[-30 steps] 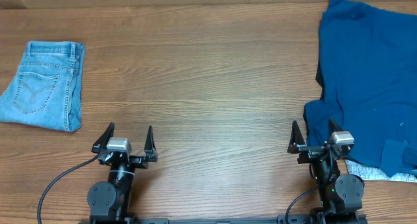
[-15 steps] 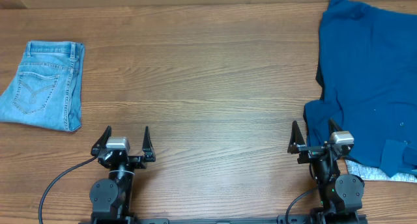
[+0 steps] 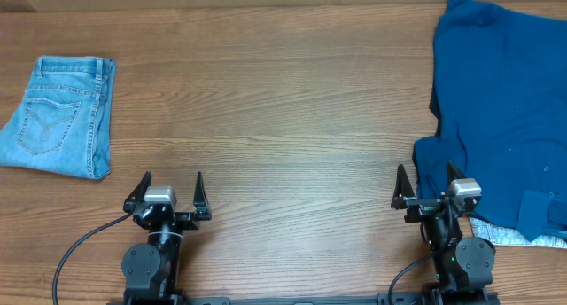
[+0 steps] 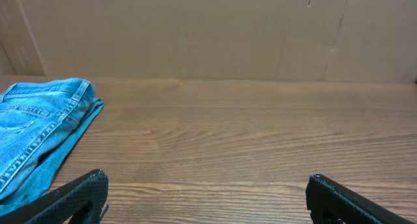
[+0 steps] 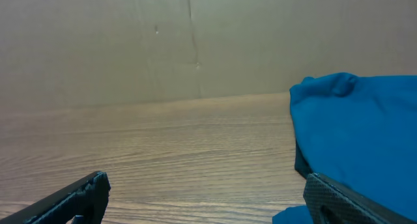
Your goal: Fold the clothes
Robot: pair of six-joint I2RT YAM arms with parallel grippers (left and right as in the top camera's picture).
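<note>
The clothes, light-wash denim jeans (image 3: 58,117), lie folded into a compact rectangle at the table's far left, a stitched back pocket facing up. In the left wrist view the jeans (image 4: 39,129) show at the left edge. My left gripper (image 3: 168,183) rests near the table's front edge, open and empty, well to the right of and nearer than the jeans; its black fingertips (image 4: 81,191) stand wide apart over bare wood. My right gripper (image 3: 426,181) is open and empty at the front right, its right finger beside the blue fabric.
A large dark royal-blue garment (image 3: 500,110) lies spread over the table's right end and fills the right of the right wrist view (image 5: 355,133). A small pale grey cloth (image 3: 509,234) peeks out under its near edge. A cardboard wall (image 4: 208,32) backs the table.
The left gripper has barely moved and is still now. The right arm, jeans and blue garment have not moved.
</note>
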